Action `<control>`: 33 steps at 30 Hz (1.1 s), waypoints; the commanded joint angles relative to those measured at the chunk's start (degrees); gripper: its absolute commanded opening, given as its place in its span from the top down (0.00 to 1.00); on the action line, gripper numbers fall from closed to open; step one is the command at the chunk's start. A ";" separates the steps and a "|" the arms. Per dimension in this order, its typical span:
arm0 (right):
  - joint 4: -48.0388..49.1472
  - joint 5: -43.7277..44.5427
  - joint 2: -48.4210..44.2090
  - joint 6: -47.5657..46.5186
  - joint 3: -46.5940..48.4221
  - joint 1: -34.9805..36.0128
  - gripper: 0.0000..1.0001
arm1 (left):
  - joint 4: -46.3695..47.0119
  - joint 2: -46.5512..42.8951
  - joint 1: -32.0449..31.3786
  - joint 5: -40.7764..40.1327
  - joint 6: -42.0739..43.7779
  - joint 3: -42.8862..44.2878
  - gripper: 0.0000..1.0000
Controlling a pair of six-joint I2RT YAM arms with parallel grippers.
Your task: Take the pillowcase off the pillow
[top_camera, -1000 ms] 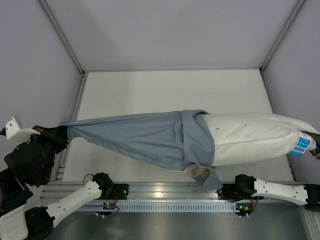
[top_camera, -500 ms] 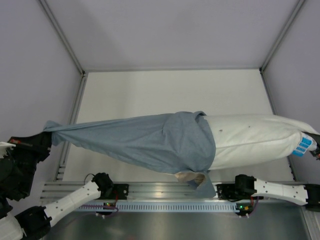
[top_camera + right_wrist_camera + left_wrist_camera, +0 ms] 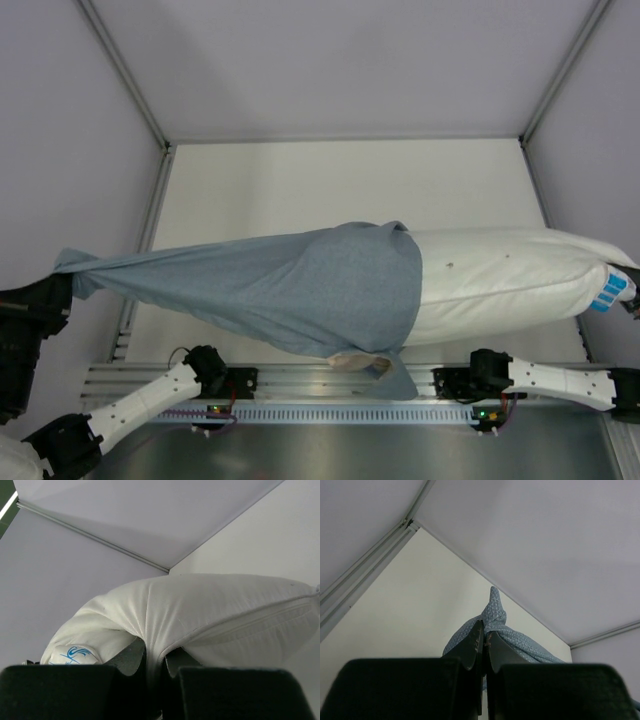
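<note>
The two grippers carry the whole load, which hangs above the near part of the table from the left side to the right. The pillowcase (image 3: 300, 285) is stretched into a long cone; its mouth covers roughly the left part of the pillow (image 3: 500, 285), and one flap of the hem hangs down over the rail (image 3: 320, 380) at the near edge. The right part of the pillow is bare and white. The left gripper (image 3: 484, 640), out past the left edge of the table, has its fingers pressed together on the narrow closed end of the cloth. The right gripper (image 3: 154, 652) pinches a fold of the pillow's fabric near the small blue label (image 3: 608, 292). The case seems about half off. The danger is mostly in the two grips: each one holds only a little fabric, so a harder pull could slip the cloth out. If the mouth bunches on the plump middle, the pillow may be dragged left instead. The hanging flap may also catch on the rail.
</note>
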 commanded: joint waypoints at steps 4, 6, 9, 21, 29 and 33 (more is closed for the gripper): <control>-1.28 13.21 -8.88 -1.61 5.55 -3.13 1.00 | -7.72 -2.45 0.22 -14.58 6.10 4.85 1.00; -1.46 13.38 -8.88 -1.61 5.99 -3.13 1.00 | -7.72 -2.71 0.22 -15.28 6.80 5.03 1.00; -2.07 13.65 -8.96 -1.17 6.34 -3.13 1.00 | -7.72 -3.15 0.13 -15.81 7.86 5.56 1.00; -4.88 15.05 -8.96 0.85 7.49 -3.13 1.00 | -7.72 -3.68 -0.39 -18.18 11.90 8.63 1.00; -5.85 15.76 -8.88 1.81 7.22 -3.13 1.00 | -7.72 -3.41 -0.57 -20.20 15.50 11.18 1.00; -6.73 15.93 -8.88 2.60 7.40 -3.13 1.00 | -7.72 -3.41 -0.66 -21.52 17.70 12.59 1.00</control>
